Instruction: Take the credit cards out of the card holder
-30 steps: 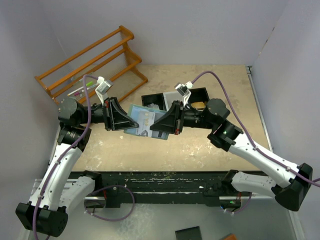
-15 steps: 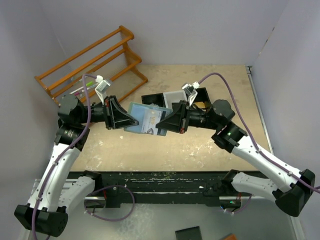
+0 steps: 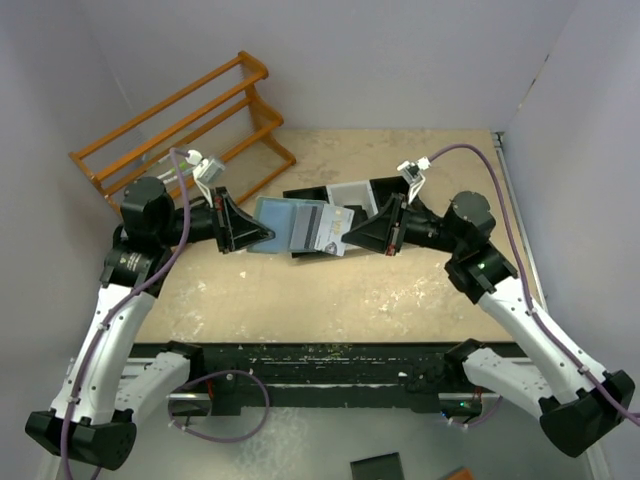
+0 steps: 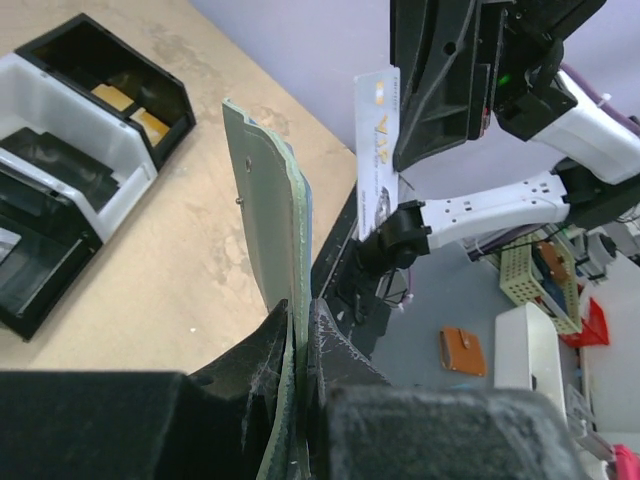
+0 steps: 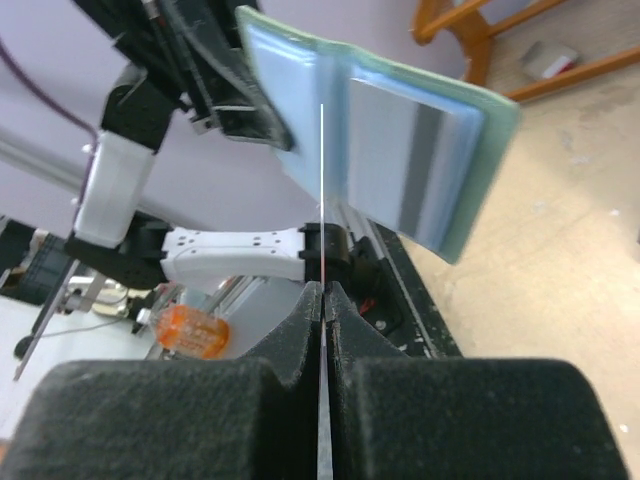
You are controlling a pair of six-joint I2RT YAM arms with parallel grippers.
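We see our left gripper (image 3: 265, 237) shut tight on the open card holder (image 3: 280, 224), green outside and light blue inside, up above the table (image 3: 400, 290), while our right gripper (image 3: 347, 237) pinches 1 pale card (image 3: 333, 226) just beside it.

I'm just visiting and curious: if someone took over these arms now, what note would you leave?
Left gripper: shut on the card holder, held open above the table.
Right gripper: shut on one credit card, clear of the holder.
Done: that card is out.
Left: set it down, then pull the striped card in the holder's slot and any hidden others.
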